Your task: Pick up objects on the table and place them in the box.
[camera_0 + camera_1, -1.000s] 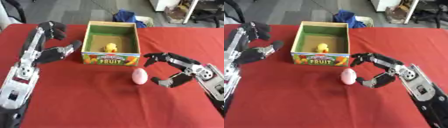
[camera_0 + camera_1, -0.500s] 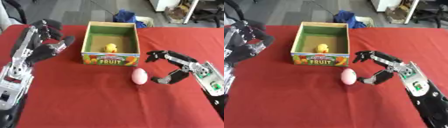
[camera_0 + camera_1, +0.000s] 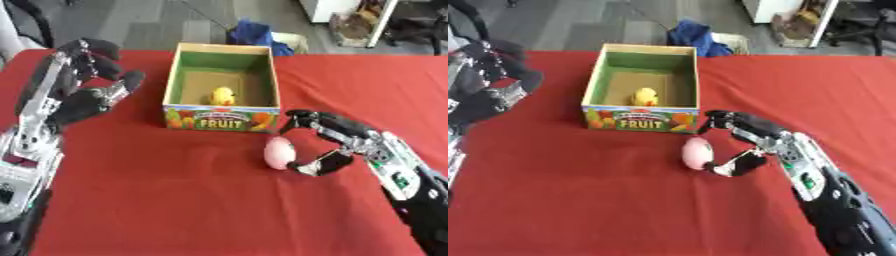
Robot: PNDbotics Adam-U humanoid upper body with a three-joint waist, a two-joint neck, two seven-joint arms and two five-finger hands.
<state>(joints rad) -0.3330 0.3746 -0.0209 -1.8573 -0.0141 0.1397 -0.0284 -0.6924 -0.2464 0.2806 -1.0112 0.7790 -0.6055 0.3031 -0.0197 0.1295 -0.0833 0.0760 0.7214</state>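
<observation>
Just before the box (image 3: 222,119) front edge, pink egg (image 3: 279,152) beside right hand (image 3: 337,145), fingers curved apart.

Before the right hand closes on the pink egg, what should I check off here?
1. Pink egg lies on the red table, in front of the box: ok.
2. Right hand open, curved beside the egg: ok.
3. Fingers touching the egg: cannot tell.
4. Box open on top, with room beside the yellow toy: ok.
5. Left hand away from the egg, left of the box: ok.
</observation>
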